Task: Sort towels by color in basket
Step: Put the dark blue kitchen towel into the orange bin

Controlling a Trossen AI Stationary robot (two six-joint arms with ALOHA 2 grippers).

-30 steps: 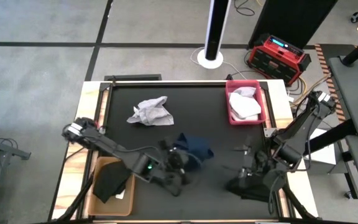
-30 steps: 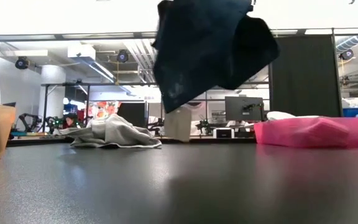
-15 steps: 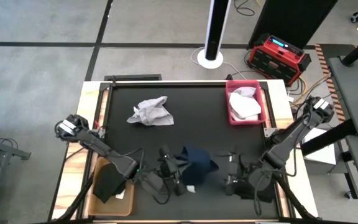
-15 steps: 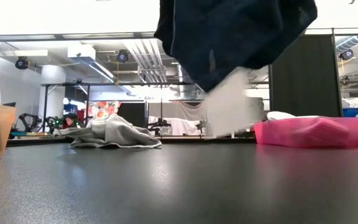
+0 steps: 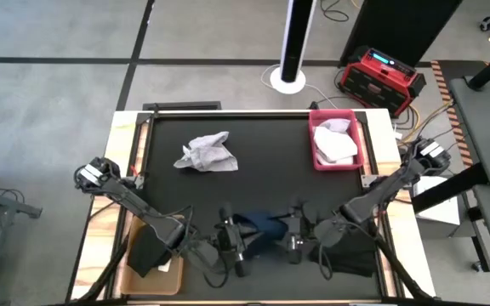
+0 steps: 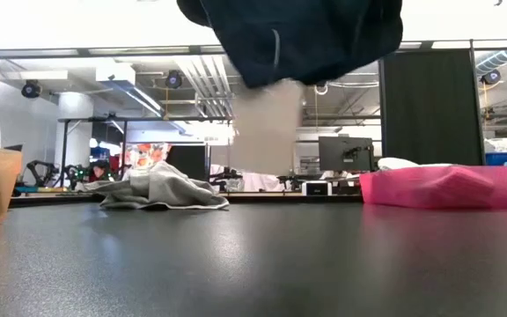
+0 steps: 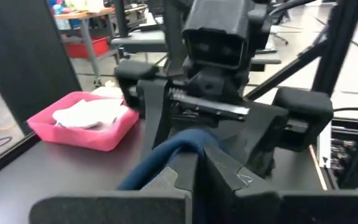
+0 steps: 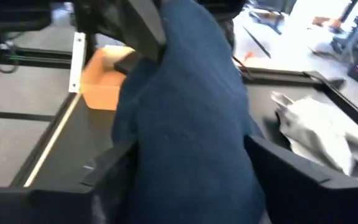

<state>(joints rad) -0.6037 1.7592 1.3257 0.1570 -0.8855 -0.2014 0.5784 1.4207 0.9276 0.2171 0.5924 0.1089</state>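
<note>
Grippers, two: we see the left gripper clamping one navy-blue cloth towel; right gripper straddles it, fingers spread.

Evenly lit from overhead, soft shadows only; heavily blurred close to the right gripper, backlit and dark in low view.

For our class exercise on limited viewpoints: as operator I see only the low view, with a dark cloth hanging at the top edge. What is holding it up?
Observer: The left gripper; its fingers are shut on a fold of the navy towel.
Operator: Where is the other arm?
Observer: The right gripper faces the left one, its fingers open on either side of the towel.
Operator: What is inside the tan basket?
Observer: The tan basket holds a black towel.
</note>
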